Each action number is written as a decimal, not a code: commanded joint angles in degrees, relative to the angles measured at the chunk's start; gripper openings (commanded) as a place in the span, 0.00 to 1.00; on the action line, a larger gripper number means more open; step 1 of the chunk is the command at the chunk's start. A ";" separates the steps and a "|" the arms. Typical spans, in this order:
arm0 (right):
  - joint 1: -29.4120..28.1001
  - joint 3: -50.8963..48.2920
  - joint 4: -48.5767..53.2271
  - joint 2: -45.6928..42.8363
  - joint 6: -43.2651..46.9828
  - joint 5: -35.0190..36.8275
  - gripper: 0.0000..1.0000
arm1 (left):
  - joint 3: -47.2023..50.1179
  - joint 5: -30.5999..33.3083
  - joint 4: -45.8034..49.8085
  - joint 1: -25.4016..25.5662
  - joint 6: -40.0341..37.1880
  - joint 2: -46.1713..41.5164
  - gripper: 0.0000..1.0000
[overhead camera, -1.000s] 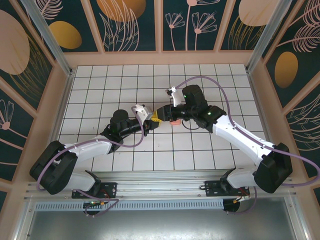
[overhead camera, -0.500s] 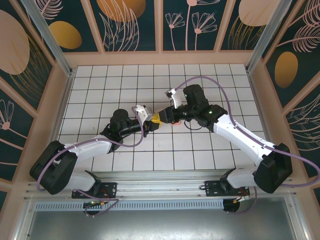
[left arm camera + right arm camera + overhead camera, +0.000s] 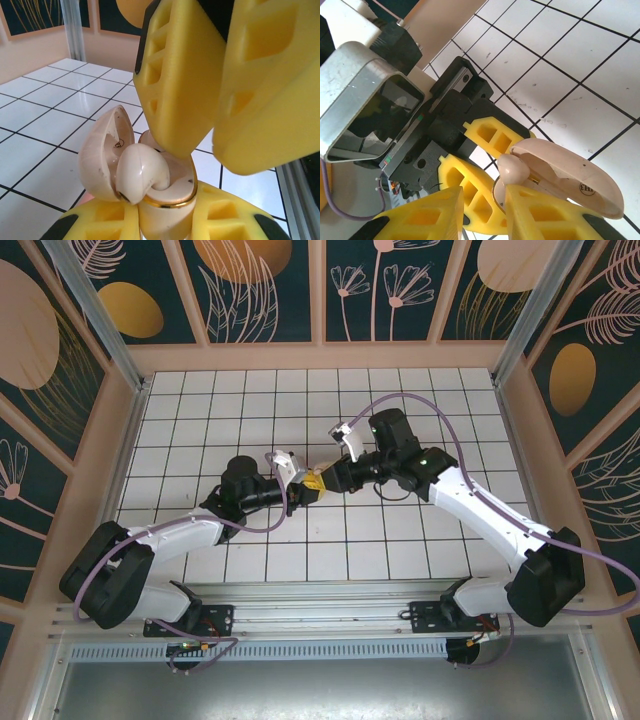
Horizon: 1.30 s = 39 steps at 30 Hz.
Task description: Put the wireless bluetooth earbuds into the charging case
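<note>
L gripper (image 3: 311, 487): clamped on the charging case (image 3: 169, 206). Its yellow fingers (image 3: 97, 221) press the case body from both sides, just under the case's gold rim.
Case: over the tiled table (image 3: 200, 420), approx. mid-table, btw the two arms' wrists. Upright in the left wrist view, and open.
Lid (image 3: 580, 186): swung back on its hinge to one side of the case. Inner face is exposed, w/ a small printed mark on it.
Earbud (image 3: 142, 172): pale pink and rounded, sitting in the case mouth on the lid side. It touches the lid's inner face, and its bulb sticks up above the case rim, so it's not flush.
R gripper (image 3: 485, 210): right at the case mouth, opposite the L gripper. Fingers are apart w/ a narrow gap and nothing is pinched btw them.
R fingertip (image 3: 172, 142): down at the case rim, just beside the earbud. Can't tell if it's touching.
Wrist cam housing (image 3: 367, 95): L arm's, behind the case in the right wrist view.
</note>
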<state>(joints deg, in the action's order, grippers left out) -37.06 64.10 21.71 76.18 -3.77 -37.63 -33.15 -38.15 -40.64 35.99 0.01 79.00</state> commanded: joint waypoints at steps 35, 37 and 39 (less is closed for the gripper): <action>-0.20 0.91 -3.41 -1.04 -3.18 0.71 0.29 | -3.50 -2.77 -1.37 0.88 -2.65 -0.63 0.11; -0.30 0.94 -3.43 -0.86 -2.96 0.46 0.29 | -3.55 -2.94 -1.37 0.86 -2.70 -0.68 0.11; -0.40 0.78 -3.68 -0.75 -2.91 0.53 0.29 | -3.67 -3.10 -1.20 0.88 -2.65 -0.74 0.11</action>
<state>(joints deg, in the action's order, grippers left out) -36.75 63.99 19.22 74.81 -7.77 -35.55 -34.85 -39.20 -39.90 36.56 -2.35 78.76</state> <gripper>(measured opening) 0.289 0.180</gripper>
